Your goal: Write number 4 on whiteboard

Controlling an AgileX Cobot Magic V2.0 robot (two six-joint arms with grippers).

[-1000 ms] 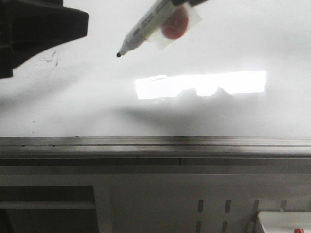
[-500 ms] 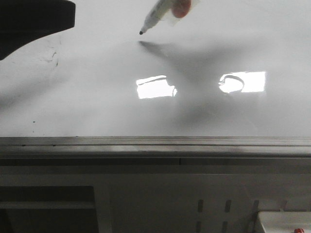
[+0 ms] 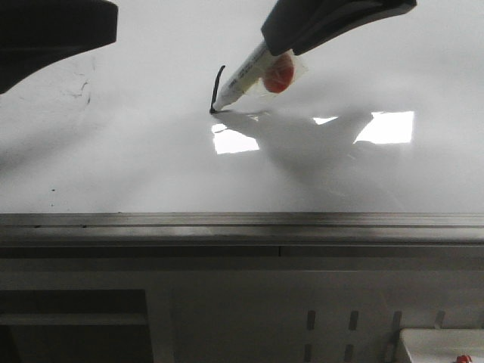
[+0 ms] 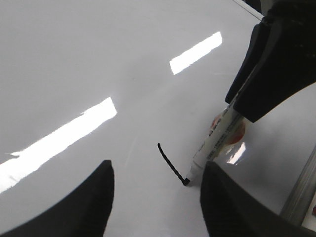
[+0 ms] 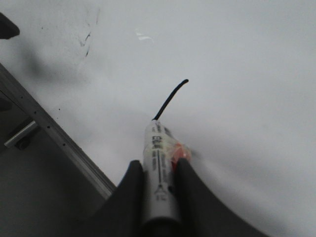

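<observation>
The whiteboard (image 3: 151, 166) fills the view, glossy white. My right gripper (image 3: 281, 38) is shut on a white marker (image 3: 243, 79) that carries a red sticker. The marker tip (image 3: 213, 112) touches the board at the near end of one short slanted black stroke (image 3: 218, 87). This stroke is the only drawn line of the number 4. It also shows in the left wrist view (image 4: 170, 163) and the right wrist view (image 5: 170, 98). The right gripper (image 5: 158, 170) clamps the marker barrel (image 5: 159, 163). My left gripper (image 4: 155, 197) is open and empty, well above the board at the far left, away from the stroke.
The grey metal edge strip (image 3: 242, 223) runs along the board's front. Faint dark scribble smudges (image 3: 83, 91) lie at the left, under the left arm (image 3: 45, 30). A bright glare (image 3: 386, 127) sits at the right. A white box (image 3: 442, 344) stands below the board at the right.
The marker has come down onto the board and moved toward the front edge, leaving a black stroke. The right gripper has come into the front view. The left arm has barely moved.
</observation>
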